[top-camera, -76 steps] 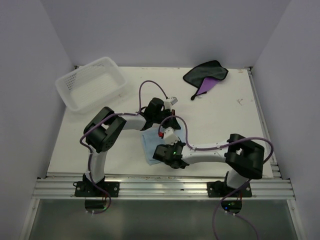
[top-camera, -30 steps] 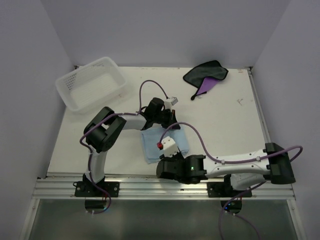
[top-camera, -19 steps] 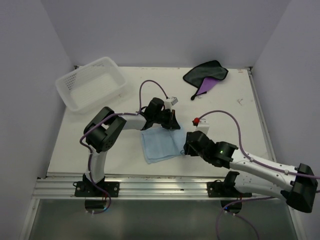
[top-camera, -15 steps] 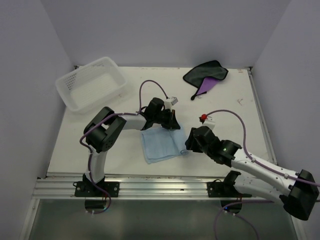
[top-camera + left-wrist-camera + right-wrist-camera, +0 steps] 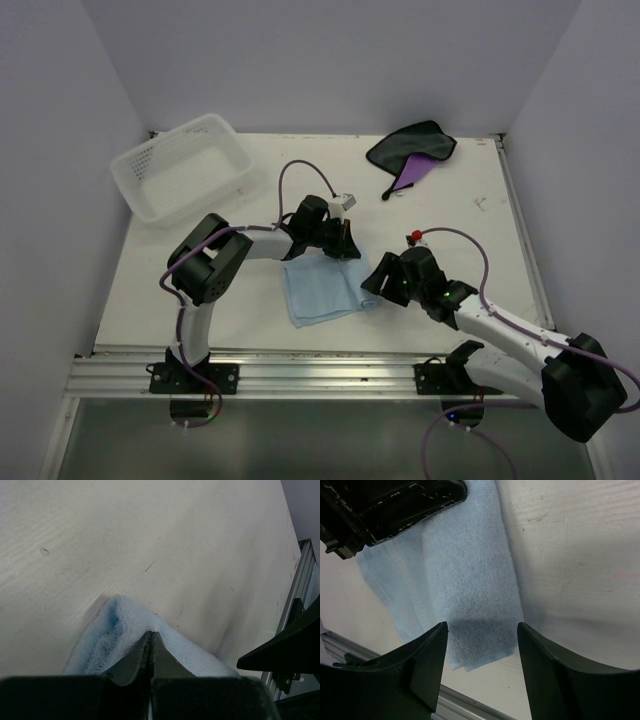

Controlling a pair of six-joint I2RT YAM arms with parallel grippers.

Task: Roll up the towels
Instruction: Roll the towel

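A light blue towel [image 5: 320, 288] lies folded flat in the middle of the table. My left gripper [image 5: 344, 250] sits at its far right corner, shut on a pinch of the blue towel [image 5: 112, 632] that bunches round the fingertips [image 5: 151, 636]. My right gripper [image 5: 373, 284] hovers open over the towel's right edge; in its wrist view the towel [image 5: 465, 570] shows between the spread fingers [image 5: 427, 662], near the front corner, with nothing gripped. The purple towel [image 5: 412, 152] with its dark face lies crumpled at the back right, away from both grippers.
A white lattice basket [image 5: 150, 160] stands at the back left. The metal rail [image 5: 320, 375] runs along the table's near edge, just past the blue towel's front corner [image 5: 470, 662]. The left gripper's black body [image 5: 385, 505] fills the top left of the right wrist view.
My right arm has turned its wrist at the towel's right side, and its jaws have opened wider. The left gripper has stayed shut on the towel's corner.
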